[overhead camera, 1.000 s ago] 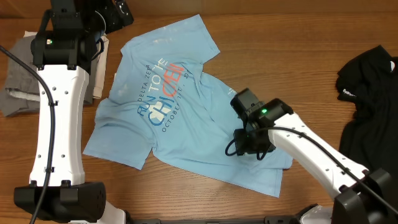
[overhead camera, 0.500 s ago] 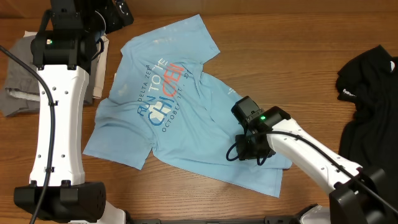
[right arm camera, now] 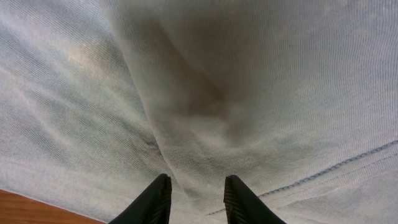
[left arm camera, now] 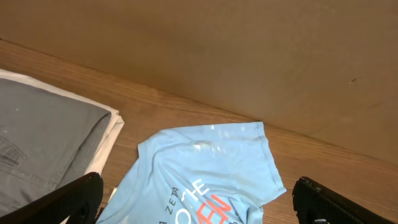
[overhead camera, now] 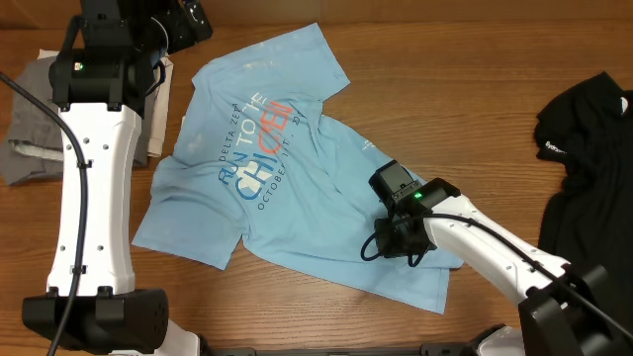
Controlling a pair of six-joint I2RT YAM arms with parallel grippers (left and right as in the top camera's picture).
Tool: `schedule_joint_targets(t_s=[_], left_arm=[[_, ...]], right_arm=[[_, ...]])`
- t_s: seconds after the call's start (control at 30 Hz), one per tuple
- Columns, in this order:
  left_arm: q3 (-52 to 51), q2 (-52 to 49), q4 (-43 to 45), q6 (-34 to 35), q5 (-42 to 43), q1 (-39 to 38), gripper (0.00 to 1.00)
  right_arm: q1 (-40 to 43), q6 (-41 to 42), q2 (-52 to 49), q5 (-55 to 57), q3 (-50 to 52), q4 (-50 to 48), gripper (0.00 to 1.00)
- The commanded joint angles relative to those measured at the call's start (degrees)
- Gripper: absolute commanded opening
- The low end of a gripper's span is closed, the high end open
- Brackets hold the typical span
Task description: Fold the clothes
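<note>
Starting the first fold: overhead, the T-shirt (overhead camera: 257,168) lies spread mid-counter, the right pincer (overhead camera: 388,240) on its hem end by the front edge. Left wrist: left pincer (left arm camera: 198,186) wide, empty, at the far edge. Right wrist: narrow tips still apart over the cloth; next, lift it across.
</note>
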State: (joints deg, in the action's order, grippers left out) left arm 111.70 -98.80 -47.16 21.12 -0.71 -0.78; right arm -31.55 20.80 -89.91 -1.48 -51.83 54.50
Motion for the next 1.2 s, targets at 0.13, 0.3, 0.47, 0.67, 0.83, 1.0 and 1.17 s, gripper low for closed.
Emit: schedule_joint_targets(t_s=[0.13, 0.3, 0.47, 0.67, 0.83, 1.0, 1.17], left_arm=[[0.0, -0.1, 0.2, 1.2, -0.3, 0.0, 1.00], [0.0, -0.1, 0.2, 1.2, -0.3, 0.0, 1.00], [0.0, -0.1, 0.2, 1.2, -0.3, 0.0, 1.00], [0.0, -0.1, 0.2, 1.2, -0.3, 0.0, 1.00], [0.0, -0.1, 0.2, 1.2, -0.3, 0.0, 1.00], [0.0, -0.1, 0.2, 1.2, -0.3, 0.0, 1.00], [0.0, -0.1, 0.2, 1.2, -0.3, 0.0, 1.00]], right_arm=[[-0.3, 0.0, 0.1, 0.3, 1.0, -0.5, 0.33], [-0.3, -0.2, 0.1, -0.1, 2.4, -2.2, 0.37], [-0.3, -1.7, 0.1, -1.0, 3.2, -4.0, 0.38], [-0.4, -2.0, 0.1, -2.5, 4.8, -5.7, 0.39], [-0.4, -2.6, 0.1, -2.5, 4.8, -6.0, 0.41], [-0.4, -3.0, 0.1, -3.0, 4.8, -6.0, 0.42], [-0.4, -3.0, 0.1, -3.7, 5.4, -6.3, 0.42]])
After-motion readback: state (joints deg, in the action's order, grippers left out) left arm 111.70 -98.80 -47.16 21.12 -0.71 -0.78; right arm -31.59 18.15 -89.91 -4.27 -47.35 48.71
